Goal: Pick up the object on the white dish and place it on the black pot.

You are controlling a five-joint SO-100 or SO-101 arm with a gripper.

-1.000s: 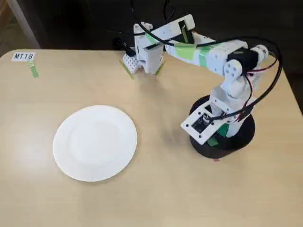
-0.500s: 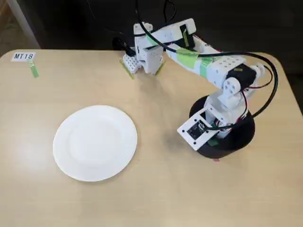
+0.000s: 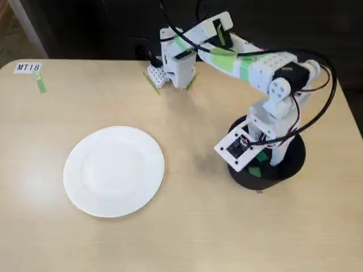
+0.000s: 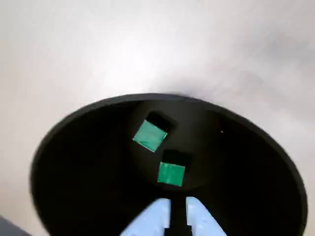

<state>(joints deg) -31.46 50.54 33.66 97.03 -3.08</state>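
Wrist view, black pot [image 4: 74,167]: fills the lower frame, mouth open to the camera.
Green cube [image 4: 172,173]: lies on the pot's floor, just above the pincer tips.
Second green piece [image 4: 149,135]: on the pot's floor, up-left of the cube, apart from it.
Pincer [image 4: 178,211]: over the pot, fingertips nearly together, holding nothing.
Fixed view, white dish [image 3: 113,171]: bare, on the tabletop [image 3: 187,226] well left of the pot [image 3: 283,170].
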